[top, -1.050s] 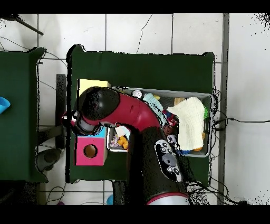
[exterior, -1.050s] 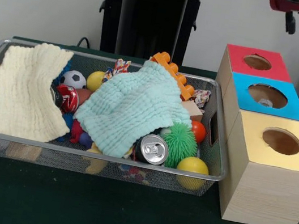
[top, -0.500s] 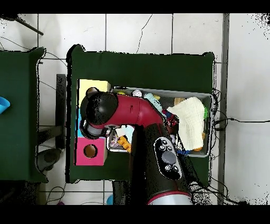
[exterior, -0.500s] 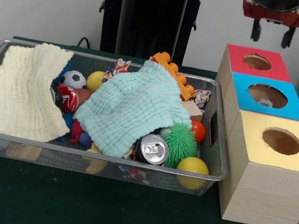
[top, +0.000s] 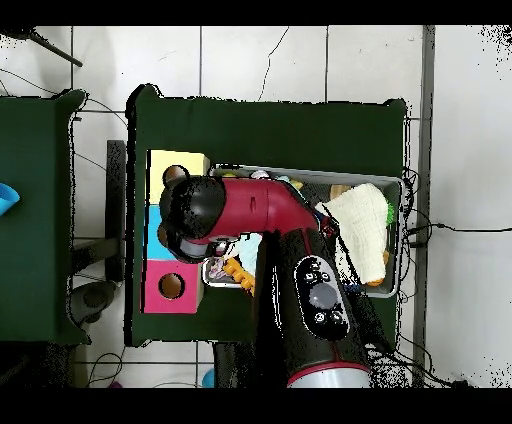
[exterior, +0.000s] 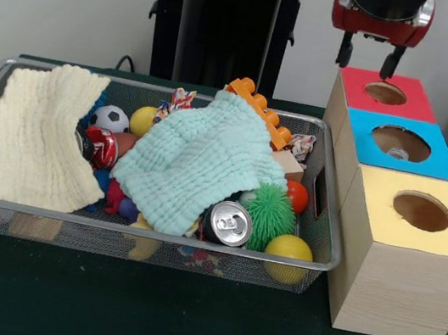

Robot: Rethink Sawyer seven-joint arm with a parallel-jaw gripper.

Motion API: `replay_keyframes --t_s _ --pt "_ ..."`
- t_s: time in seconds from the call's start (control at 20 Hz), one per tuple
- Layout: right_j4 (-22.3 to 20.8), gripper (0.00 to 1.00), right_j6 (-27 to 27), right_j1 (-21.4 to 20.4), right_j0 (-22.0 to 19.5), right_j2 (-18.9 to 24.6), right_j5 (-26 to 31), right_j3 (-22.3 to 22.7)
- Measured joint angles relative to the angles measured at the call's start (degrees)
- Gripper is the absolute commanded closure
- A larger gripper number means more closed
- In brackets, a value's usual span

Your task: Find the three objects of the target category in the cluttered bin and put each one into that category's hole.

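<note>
Over the last second our gripper has swung from the far right edge of the front view leftward and lower, and it now hangs above the blue-topped box, just off that box's hole on the bin side. We judge this as travel back toward the wire bin for another search, not a drop. The two fingers stand parted with nothing between them and touch nothing.

Which category is wanted we cannot tell. Candidates sit in the bin: a drink can by the front rim, a green spiky ball and yellow ball beside it, a soccer ball, and more half hidden under the mint cloth and cream cloth.
</note>
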Motion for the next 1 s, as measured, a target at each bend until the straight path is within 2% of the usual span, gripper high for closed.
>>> replay_keyframes --t_s 0.25,1.0 --pt "-2.8 0.00 0.0 -0.1 -0.9 0.0 0.0 -0.8" --pt "-17.1 0.00 0.0 -0.2 -2.7 -0.1 0.0 -6.8"
